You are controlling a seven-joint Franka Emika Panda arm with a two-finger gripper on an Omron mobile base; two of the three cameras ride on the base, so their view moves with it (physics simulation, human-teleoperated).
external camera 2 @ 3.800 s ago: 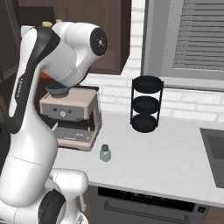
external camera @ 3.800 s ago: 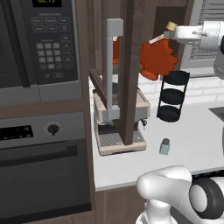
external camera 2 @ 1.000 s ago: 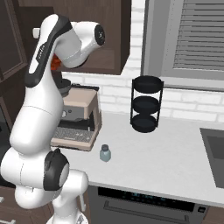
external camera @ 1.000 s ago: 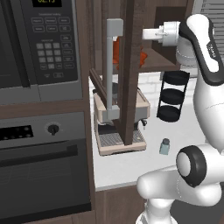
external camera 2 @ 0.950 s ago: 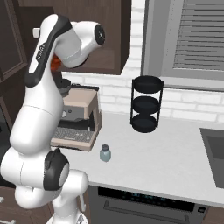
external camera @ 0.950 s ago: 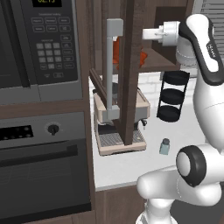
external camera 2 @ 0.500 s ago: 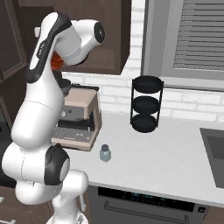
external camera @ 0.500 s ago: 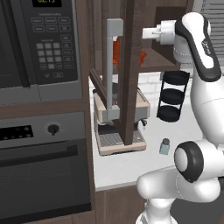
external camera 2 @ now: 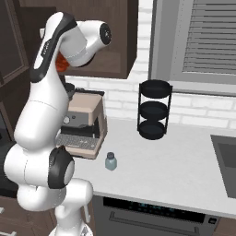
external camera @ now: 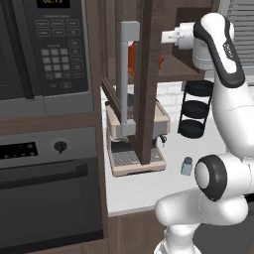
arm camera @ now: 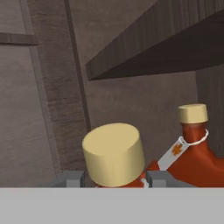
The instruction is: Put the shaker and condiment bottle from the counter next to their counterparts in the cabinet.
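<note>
Jaws clamped on condiment bottle (arm camera: 114,157) neck, inside cabinet (external camera: 149,74) | rigid, likely glass, fragile, smooth | best held below cap.

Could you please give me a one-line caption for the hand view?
Gripper shut on the condiment bottle inside the cabinet, beside its counterpart bottle.
</note>
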